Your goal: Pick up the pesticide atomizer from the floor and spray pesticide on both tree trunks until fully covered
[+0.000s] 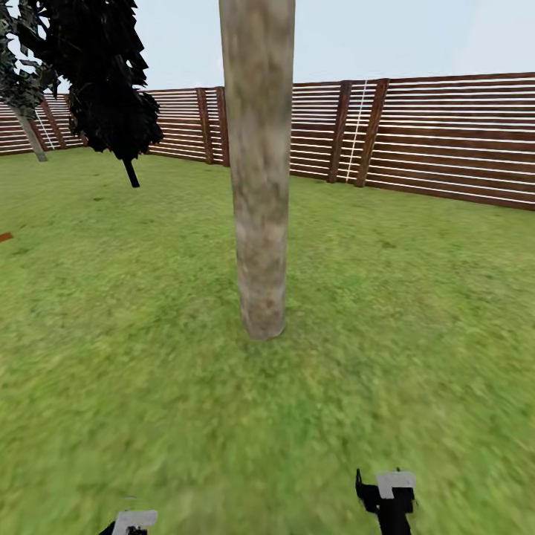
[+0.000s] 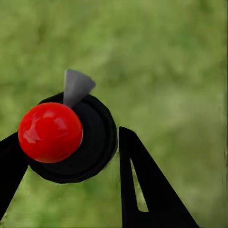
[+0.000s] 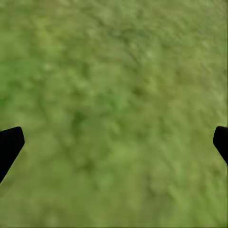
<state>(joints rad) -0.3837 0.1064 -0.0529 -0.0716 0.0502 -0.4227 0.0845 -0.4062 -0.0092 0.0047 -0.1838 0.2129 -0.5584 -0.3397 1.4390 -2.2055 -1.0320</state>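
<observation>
A thick grey-brown tree trunk [image 1: 258,186] rises from the garden lawn straight ahead, its crown cut off above the head view. A second tree with a thin-looking grey trunk [image 1: 31,137] stands far off at the left by the fence. My left gripper [image 2: 66,147] is shut on the pesticide atomizer [image 2: 92,142], a black round body with a red ball top [image 2: 50,132] and a grey nozzle [image 2: 75,86], held over grass. In the head view the left gripper [image 1: 132,522] sits at the bottom edge. My right gripper [image 1: 386,494] is open over bare grass, its fingertips [image 3: 9,145] wide apart.
A brown slatted wooden fence [image 1: 446,134] runs across the back. A narrow black cypress-like tree [image 1: 111,82] stands at the back left. A small orange-brown object [image 1: 4,237] lies at the left edge. Grass lawn [image 1: 416,312] surrounds the trunk on all sides.
</observation>
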